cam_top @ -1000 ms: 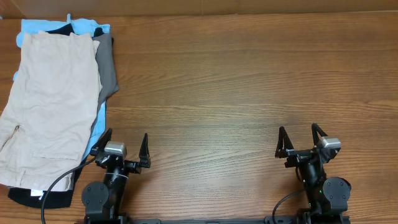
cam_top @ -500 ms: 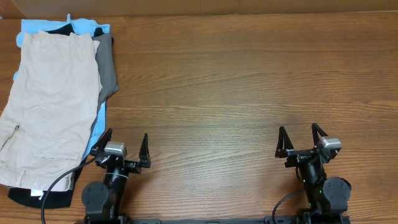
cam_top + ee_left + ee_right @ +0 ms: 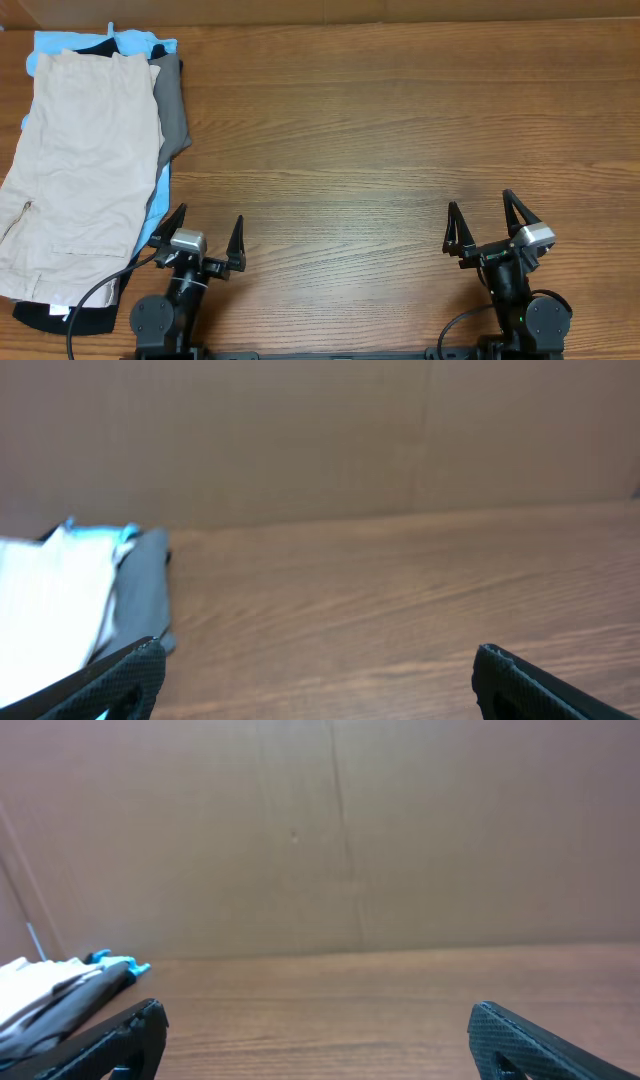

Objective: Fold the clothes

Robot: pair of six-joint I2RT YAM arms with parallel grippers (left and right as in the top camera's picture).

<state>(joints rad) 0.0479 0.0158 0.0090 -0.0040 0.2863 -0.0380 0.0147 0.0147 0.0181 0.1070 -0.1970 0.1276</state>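
Shorts (image 3: 85, 150) untouched; L claw (image 3: 210, 213), R claw (image 3: 480, 200) wide open.

A brown wood-grain table (image 3: 400, 130) is filling the overhead view. A plain brown panel (image 3: 450, 830) is standing along its far edge, a thin vertical seam (image 3: 345, 820) running down its face.

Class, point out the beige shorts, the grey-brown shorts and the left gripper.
beige shorts (image 3: 85, 150), overhead view, middle of fabric.
grey-brown shorts (image 3: 175, 110), overhead view, exposed right edge.
left gripper (image 3: 210, 213), overhead view, between its fingertips.
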